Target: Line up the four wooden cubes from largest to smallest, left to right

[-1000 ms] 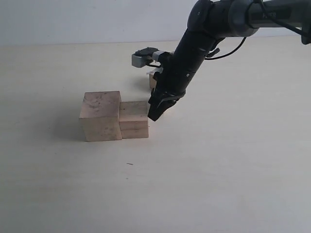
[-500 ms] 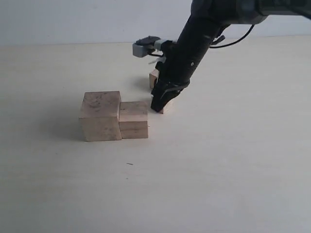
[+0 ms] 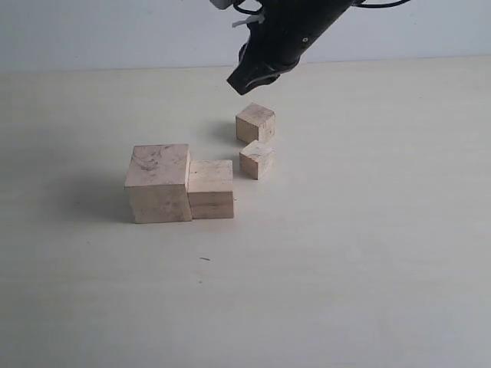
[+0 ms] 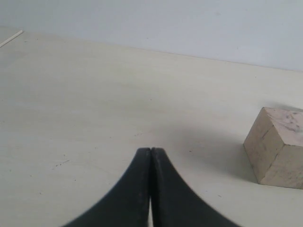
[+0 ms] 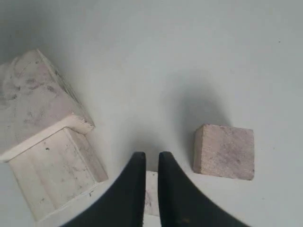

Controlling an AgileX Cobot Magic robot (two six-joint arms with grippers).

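Note:
The four wooden cubes rest on the pale table. The largest cube [image 3: 158, 182] touches the second cube [image 3: 211, 188] on its right. Further back and to the right stand the third cube [image 3: 255, 123] and, in front of it, the smallest cube [image 3: 257, 159], both apart from the pair. My right gripper [image 3: 245, 80] hangs high above them, its jaws a narrow gap apart and holding nothing. From the right wrist, the smallest cube [image 5: 151, 191] shows far below the gripper [image 5: 151, 156]. My left gripper [image 4: 150, 150] is shut and empty, with one cube [image 4: 279, 146] off to its side.
The right arm [image 3: 307, 23] reaches in from the top of the exterior view. A pale wall [image 3: 115, 31] runs behind the table. Bare tabletop [image 3: 345, 268] spreads in front of and to the right of the cubes.
My right gripper has risen from table level beside the second cube to well above the cubes. The smallest cube, hidden behind it before, now stands uncovered.

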